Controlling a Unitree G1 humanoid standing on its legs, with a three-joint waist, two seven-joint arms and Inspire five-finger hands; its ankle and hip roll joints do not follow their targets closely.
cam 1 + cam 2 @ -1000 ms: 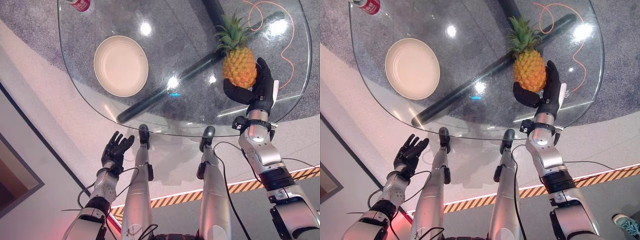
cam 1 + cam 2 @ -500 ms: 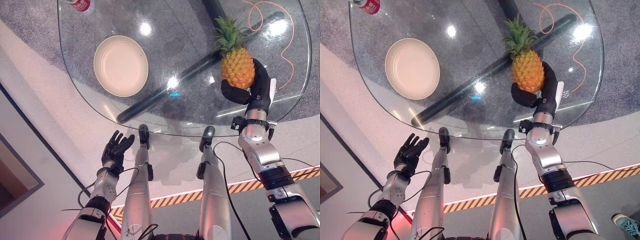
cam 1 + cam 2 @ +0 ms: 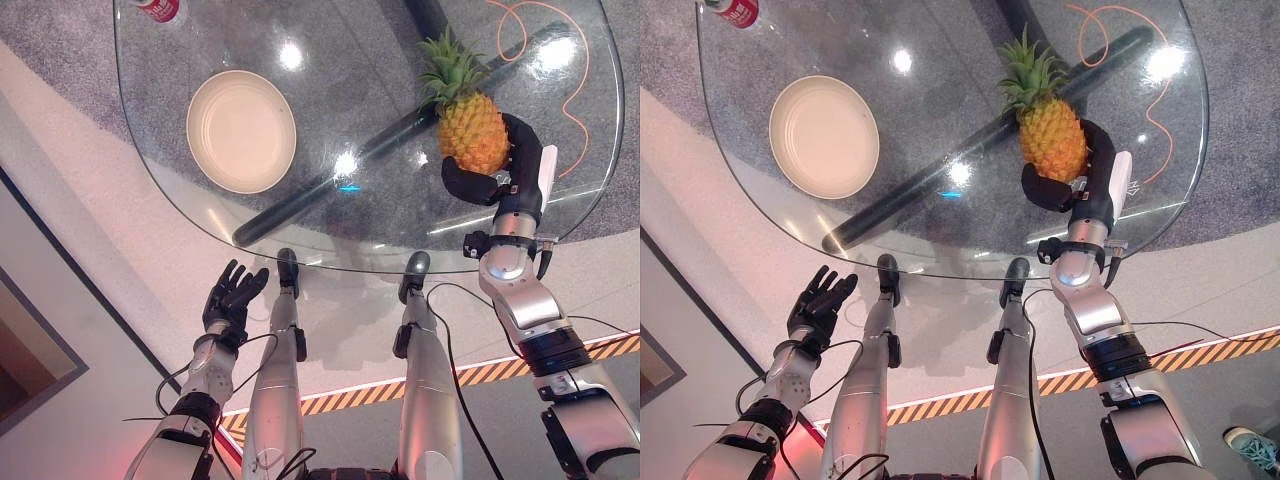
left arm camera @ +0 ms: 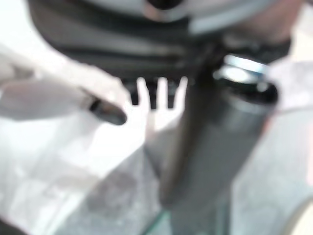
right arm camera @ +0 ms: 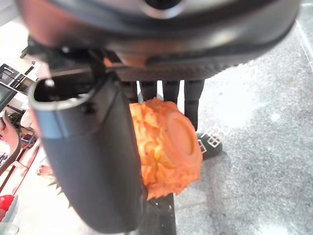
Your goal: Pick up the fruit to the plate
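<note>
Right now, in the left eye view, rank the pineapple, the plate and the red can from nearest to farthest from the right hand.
1. Pineapple: held in the right hand, right side of the glass table.
2. Plate: left part of the table.
3. Red can: far left corner, beyond the plate.

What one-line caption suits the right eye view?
Right robot hand grips a pineapple above the glass table, plate waiting.

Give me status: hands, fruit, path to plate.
Right hand curled round the pineapple, over the glass table's right side. Left hand open, below the near edge. Plate bare, far left; nothing between.
</note>
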